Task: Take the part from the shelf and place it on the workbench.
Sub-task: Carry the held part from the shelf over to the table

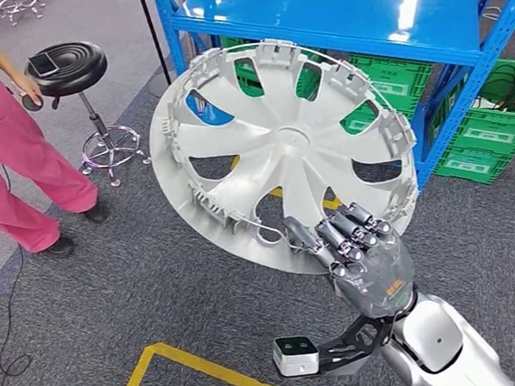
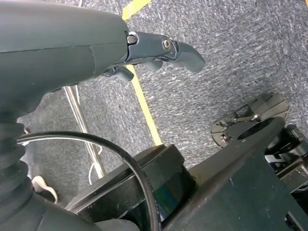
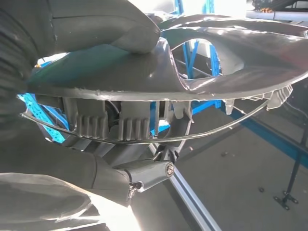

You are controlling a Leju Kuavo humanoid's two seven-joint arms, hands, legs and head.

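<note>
A large grey wheel cover (image 1: 285, 144) with spoke openings hangs tilted in the air in front of the blue shelf (image 1: 333, 10). My right hand (image 1: 359, 251) grips its near rim, fingers curled over the inner side. In the right wrist view the wheel cover's rim and clips (image 3: 203, 77) pass between my thumb and the dark fingers (image 3: 152, 173) of my right hand (image 3: 120, 110). My left hand (image 2: 109, 48) hangs above the grey carpet with its fingers (image 2: 181, 50) extended and nothing in it.
Green crates (image 1: 491, 127) stand under the blue shelf. A person in pink trousers (image 1: 7, 155) stands at the left beside a black stool (image 1: 68, 70). Yellow floor tape (image 1: 189, 366) marks the grey carpet near me.
</note>
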